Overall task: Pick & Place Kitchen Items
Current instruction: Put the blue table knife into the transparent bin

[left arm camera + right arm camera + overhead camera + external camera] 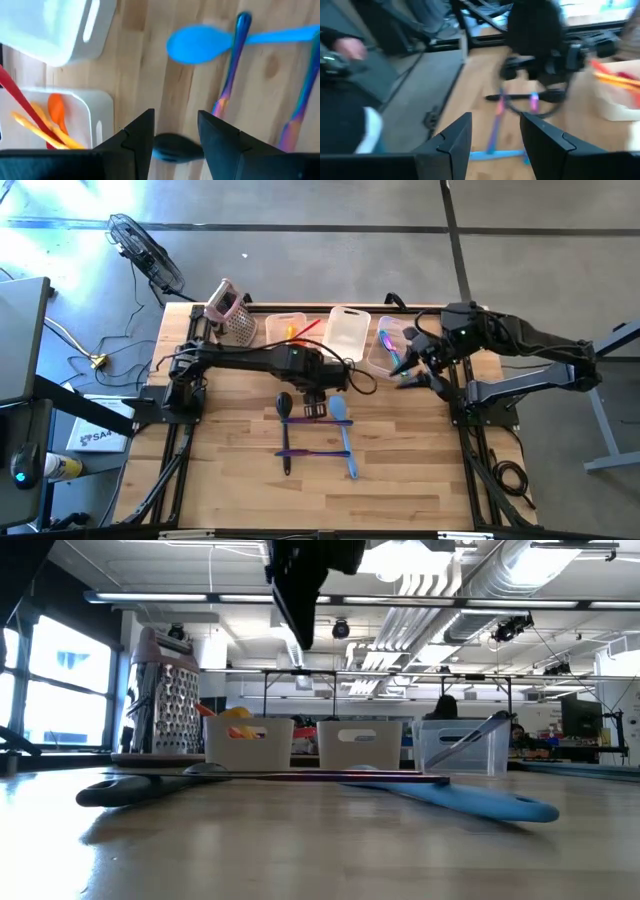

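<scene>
Here the left pincer [312, 408] hangs over the middle of the wooden worktop [230, 470], its fingers [137, 137] spread apart with nothing between them. Directly below the gap lies the rounded head of a dark utensil [175, 148], resting on the worktop and untouched. Just beside it lie a long blue spoon [347, 442] and two slim iridescent purple utensils [310, 451], one of which crosses the others; all lie loose on the wood, close together in front of the bins.

Along the far edge stand three clear bins in a row. The left bin [283, 328] holds orange, yellow and red utensils [42, 125]. The middle bin [347, 332] shows nothing inside. The right bin [383, 345] holds a few pale blue and purple pieces [390, 348]. A metal box grater [233, 316] with a pink handle stands at the left end of the row.

The right pincer [415, 372] is raised near the right bin, its fingers [451, 140] parted and empty. In the right wrist view a person's hand [349, 48] shows beyond the worktop.
</scene>
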